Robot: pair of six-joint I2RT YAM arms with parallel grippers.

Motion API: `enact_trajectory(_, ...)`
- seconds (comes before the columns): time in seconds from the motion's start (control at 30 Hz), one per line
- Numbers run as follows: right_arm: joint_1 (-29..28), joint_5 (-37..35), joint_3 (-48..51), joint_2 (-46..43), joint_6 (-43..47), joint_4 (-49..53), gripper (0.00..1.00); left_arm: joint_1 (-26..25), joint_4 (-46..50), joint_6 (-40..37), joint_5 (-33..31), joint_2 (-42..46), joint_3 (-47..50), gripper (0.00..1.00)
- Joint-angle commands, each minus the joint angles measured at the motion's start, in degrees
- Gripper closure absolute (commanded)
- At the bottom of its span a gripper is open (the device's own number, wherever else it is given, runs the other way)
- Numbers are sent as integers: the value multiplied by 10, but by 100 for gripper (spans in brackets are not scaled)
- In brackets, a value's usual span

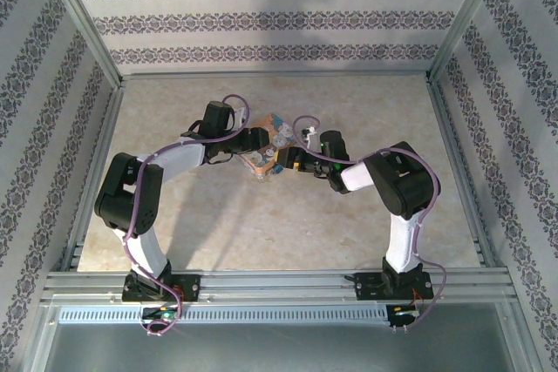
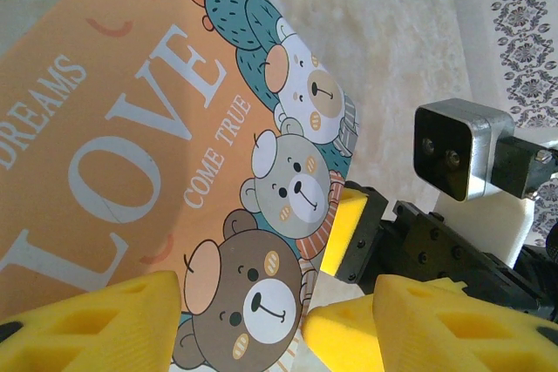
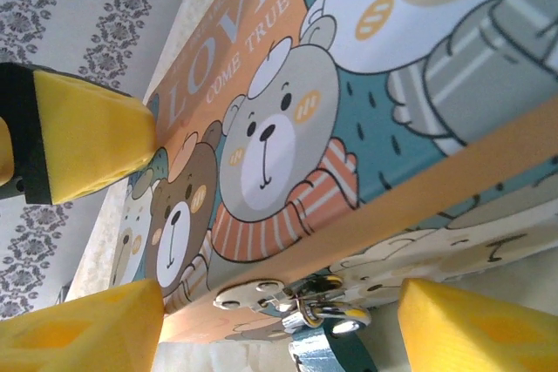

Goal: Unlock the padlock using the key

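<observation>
The box (image 1: 272,138), a flat orange block lettered "LOVE" with cartoon bears, rests on the middle of the table. My left gripper (image 1: 255,145) is part open over it: in the left wrist view its yellow fingers (image 2: 87,324) are spread apart above the box. My right gripper (image 1: 289,163) faces it from the right and stands open. The padlock (image 3: 340,356), with a teal body, hangs by a silvery shackle from the box's clasp. It sits between the spread fingers of the right gripper (image 3: 281,307), touching neither.
A beige table (image 1: 349,224) lies inside a metal frame (image 1: 449,141) with patterned walls (image 1: 261,23). The two arms meet at the centre. A right finger (image 2: 344,228) and the right wrist camera (image 2: 462,150) stand just right of the box.
</observation>
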State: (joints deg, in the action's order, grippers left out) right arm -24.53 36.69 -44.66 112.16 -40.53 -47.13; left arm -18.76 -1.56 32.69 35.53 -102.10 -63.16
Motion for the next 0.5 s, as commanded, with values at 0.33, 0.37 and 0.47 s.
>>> enact_trajectory(0.33, -18, 72, -24, 24, 7, -13, 33, 7, 100, -10, -30, -28, 14, 39)
enact_trajectory(0.37, -19, 76, -24, 24, 7, -14, 34, 7, 100, -10, -29, -28, 14, 39)
enact_trajectory(0.47, -19, 81, -15, 20, 5, -25, 38, 7, 100, -10, -29, -27, 14, 39)
